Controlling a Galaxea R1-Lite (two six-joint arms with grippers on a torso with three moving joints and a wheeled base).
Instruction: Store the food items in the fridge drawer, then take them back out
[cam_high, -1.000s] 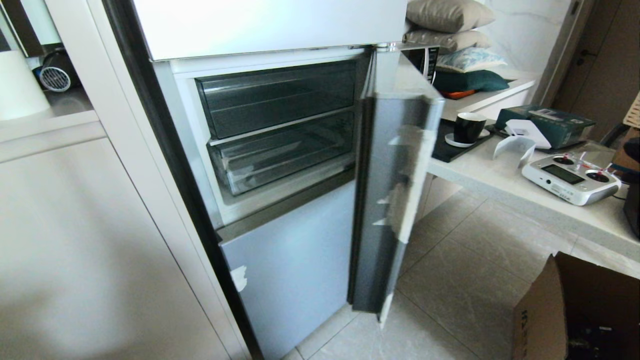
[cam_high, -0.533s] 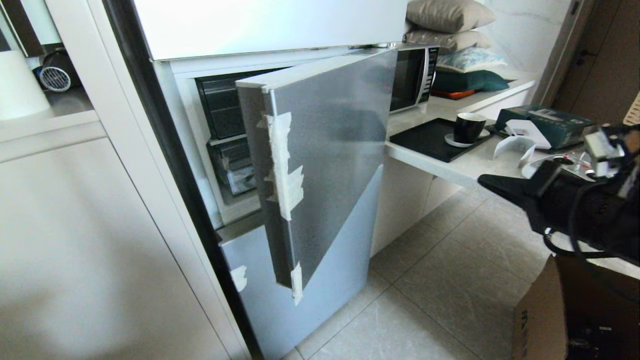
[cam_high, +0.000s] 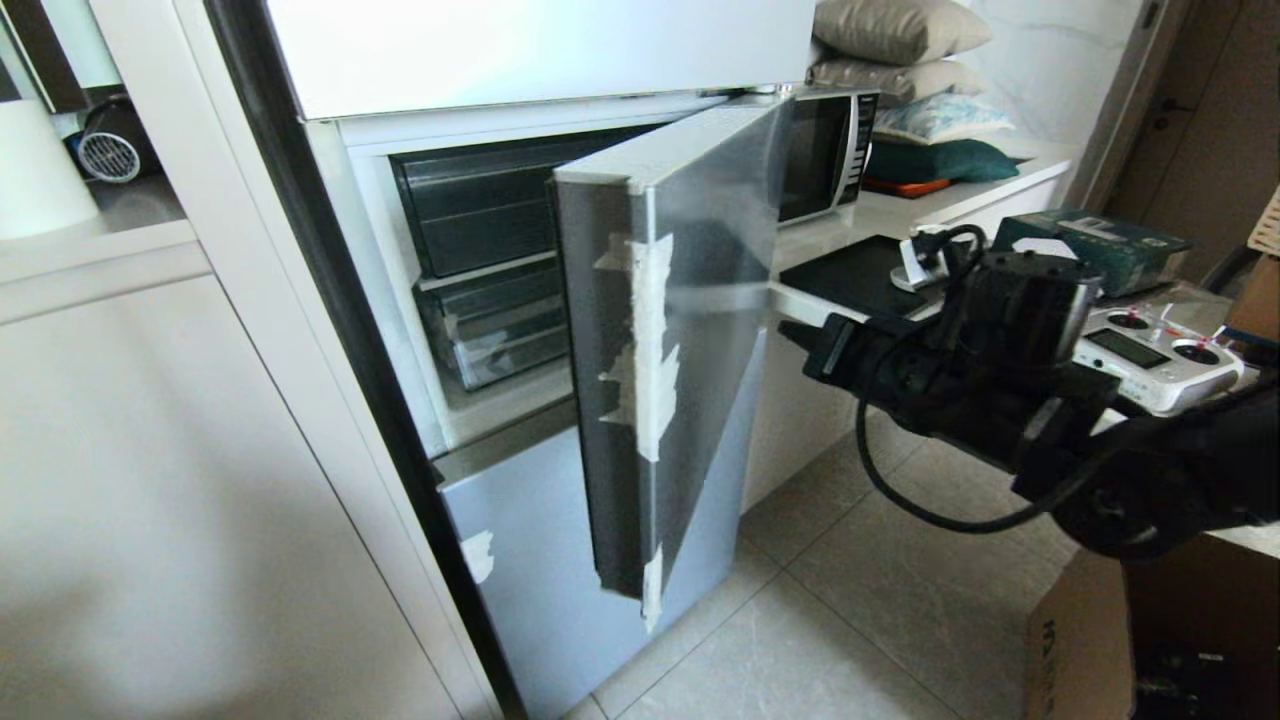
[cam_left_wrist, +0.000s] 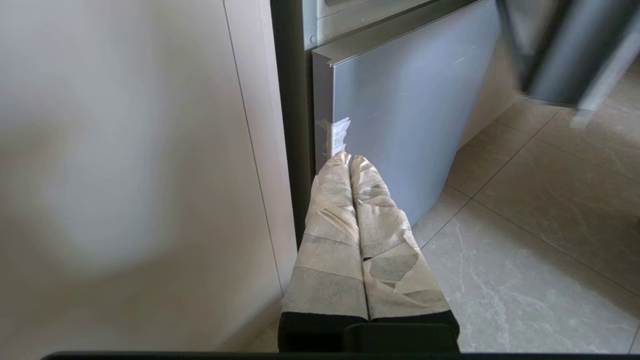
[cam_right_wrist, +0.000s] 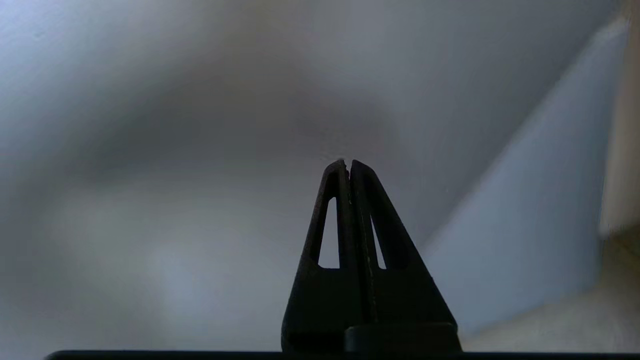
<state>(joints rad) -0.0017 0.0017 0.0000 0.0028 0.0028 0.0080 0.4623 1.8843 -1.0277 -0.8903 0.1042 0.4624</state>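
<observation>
With its fingers pressed together, the right gripper points at the half-open fridge door; a glancing push could slip off.

The right gripper is in the lower centre of the frame, black, w/ both fingers pressed together and nothing between them. Each finger has a narrow slot cut through it. The tips point at a grey door panel, very near, maybe touching; cannot tell. At the right edge, a pale strip; lower right corner, a bit of beige floor.
</observation>
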